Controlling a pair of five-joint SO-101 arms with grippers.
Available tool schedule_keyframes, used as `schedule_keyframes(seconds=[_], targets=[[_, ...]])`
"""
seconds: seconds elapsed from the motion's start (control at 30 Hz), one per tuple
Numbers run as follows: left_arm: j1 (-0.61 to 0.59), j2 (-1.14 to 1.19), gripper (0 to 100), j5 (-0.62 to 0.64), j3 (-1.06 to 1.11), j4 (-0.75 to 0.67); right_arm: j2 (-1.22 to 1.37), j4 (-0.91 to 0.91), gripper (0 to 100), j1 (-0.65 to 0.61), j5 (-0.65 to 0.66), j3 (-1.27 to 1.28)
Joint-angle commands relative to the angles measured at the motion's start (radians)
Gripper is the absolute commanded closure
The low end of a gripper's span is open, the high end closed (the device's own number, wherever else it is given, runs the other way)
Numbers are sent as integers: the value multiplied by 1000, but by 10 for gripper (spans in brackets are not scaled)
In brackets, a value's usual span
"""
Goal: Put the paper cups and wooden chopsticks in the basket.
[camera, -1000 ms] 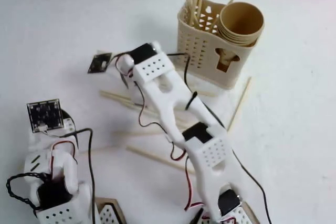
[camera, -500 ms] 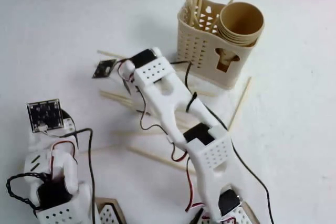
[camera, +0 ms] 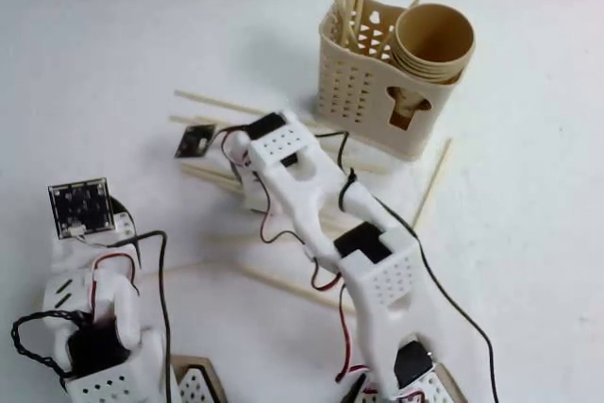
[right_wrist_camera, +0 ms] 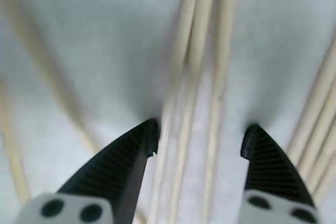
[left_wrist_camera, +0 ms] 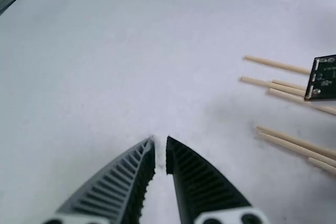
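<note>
Retreat from the basket [camera: 363,82] at one o'clock has brought the right pincer [right_wrist_camera: 202,135], spread, astride loose wooden chopsticks [right_wrist_camera: 191,77] on the worktop [camera: 113,54]; another pickup looks imminent. The left pincer [left_wrist_camera: 160,148] sits pressed together, empty. The basket holds perhaps four nested paper cups [camera: 434,40]; at least ten chopsticks lie loose.
</note>
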Motion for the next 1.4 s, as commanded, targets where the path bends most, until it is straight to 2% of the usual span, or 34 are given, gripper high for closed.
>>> schedule_keyframes(seconds=[0.0, 0.1, 0.27, 0.47, 0.83, 1.2, 1.37], targets=[[-8, -12, 941, 8, -8, -25, -45, -101, 800, 28, 75, 58], [-8, -12, 941, 8, -8, -25, -54, -136, 901, 22, 167, 118], [-8, -12, 941, 8, -8, -25, -54, -131, 981, 18, 176, 115], [-8, -12, 941, 8, -8, -25, -67, -131, 981, 12, 173, 110], [-8, -12, 941, 8, -8, -25, -274, -79, 981, 16, 147, 118], [-8, -12, 941, 8, -8, -25, -295, -76, 981, 18, 141, 112], [-8, -12, 941, 8, -8, -25, -404, -76, 981, 18, 124, 100]])
